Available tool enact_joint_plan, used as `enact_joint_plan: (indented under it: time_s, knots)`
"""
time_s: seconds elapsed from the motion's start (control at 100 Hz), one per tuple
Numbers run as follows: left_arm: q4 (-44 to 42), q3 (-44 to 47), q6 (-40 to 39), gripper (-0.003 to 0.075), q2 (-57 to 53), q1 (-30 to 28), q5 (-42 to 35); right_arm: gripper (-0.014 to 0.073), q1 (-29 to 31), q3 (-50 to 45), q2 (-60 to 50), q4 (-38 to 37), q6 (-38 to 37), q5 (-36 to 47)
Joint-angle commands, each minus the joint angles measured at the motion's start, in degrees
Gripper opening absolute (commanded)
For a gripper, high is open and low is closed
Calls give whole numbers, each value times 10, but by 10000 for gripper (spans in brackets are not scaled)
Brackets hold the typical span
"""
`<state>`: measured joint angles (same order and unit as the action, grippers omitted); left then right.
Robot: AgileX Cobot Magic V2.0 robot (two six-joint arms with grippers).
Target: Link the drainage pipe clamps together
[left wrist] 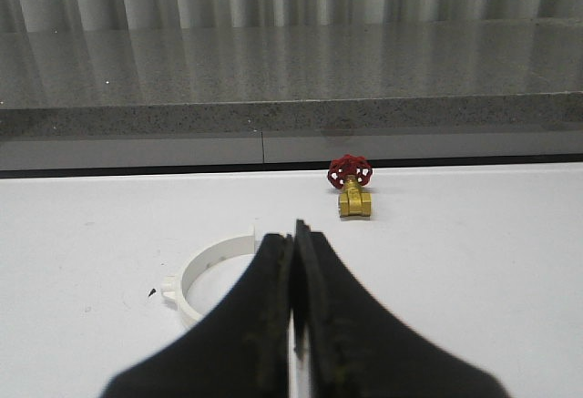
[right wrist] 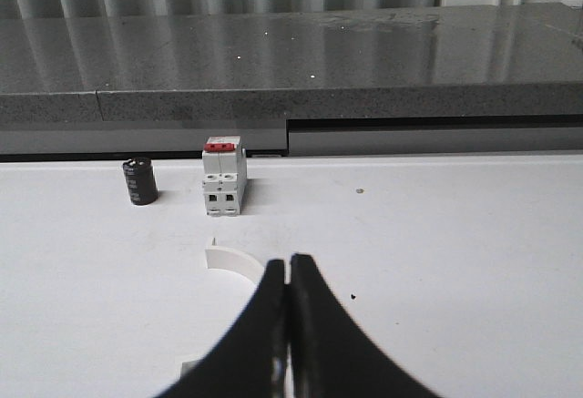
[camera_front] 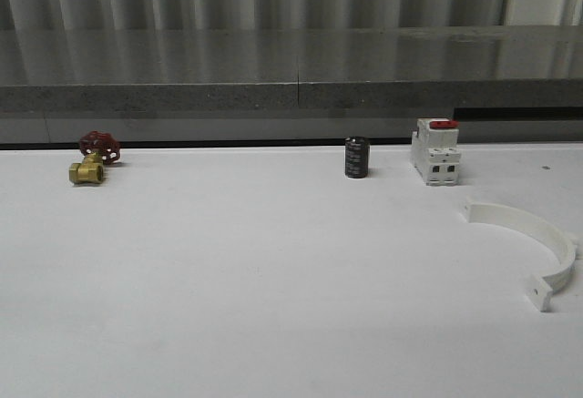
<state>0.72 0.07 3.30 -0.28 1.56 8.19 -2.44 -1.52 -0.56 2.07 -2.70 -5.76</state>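
One white half-ring drainage pipe clamp [camera_front: 537, 243] lies on the white table at the right, its flanged tab toward the front. The right wrist view shows part of that clamp [right wrist: 232, 262] just beyond and beside my right gripper [right wrist: 289, 261], which is shut with nothing between its fingers. A second white half-ring clamp [left wrist: 205, 270] lies on the table in the left wrist view, partly hidden behind my left gripper [left wrist: 291, 234]. That gripper is shut too and holds nothing.
A brass valve with a red handwheel [camera_front: 94, 157] sits at the back left. A dark cylinder [camera_front: 356, 158] and a white boxy switch with a red top [camera_front: 435, 151] stand at the back right. A grey stone ledge [camera_front: 291, 70] runs behind the table.
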Motion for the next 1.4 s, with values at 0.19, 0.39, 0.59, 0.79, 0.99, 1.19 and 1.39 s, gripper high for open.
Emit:
enact_joint_plan:
  time_s: [0.19,0.39,0.59,0.79,0.99,1.19,1.39]
  knots:
    - [1,24,0,-21,-15,-1,-50,-67,3,9,-11,2,5,47]
    - [2,18,0,-21,-15,-1,-66,-67,3,9,-11,2,5,47]
    - [19,-70,0,-21,6,-1,-45,-67,3,9,-11,2,5,47]
    - [36,-200,0,-21,119,-1,57,-67,3,9,-11,2,5,47]
    - [36,-326,0,-21,263,-1,214,-67,3,9,-11,2,5,47]
    - [45,-390,0,-21,384,-1,283,-67,3,9,-11,2,5,47]
    - [59,-391,0,-21,448,-1,270,-67,3,9,-11,2,5,47]
